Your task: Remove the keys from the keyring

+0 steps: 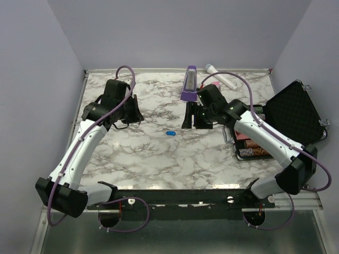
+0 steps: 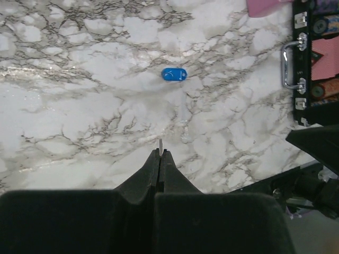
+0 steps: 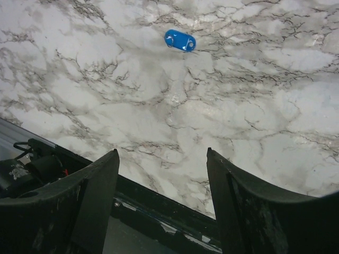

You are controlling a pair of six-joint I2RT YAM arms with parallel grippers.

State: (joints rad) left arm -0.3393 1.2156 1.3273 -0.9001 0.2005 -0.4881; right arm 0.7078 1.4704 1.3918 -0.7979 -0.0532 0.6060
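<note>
Keys (image 1: 170, 134) show as one tiny blue oval piece, lying flat near the middle of the surface (image 1: 137, 159). It looks light, hard and smooth, so it may slide on the shiny marble when pushed. The best hold is likely a pinch across the short sides of the blue head. The left tool (image 2: 160, 154) is shut tight; a thin pale sliver shows at its tips, too small to name. The right tool (image 3: 161, 153) is wide open and holds nothing. A purple metronome (image 1: 189, 84) stands at the far edge, an open black case (image 1: 296, 111) at the right edge. Pale walls close in three sides.
</note>
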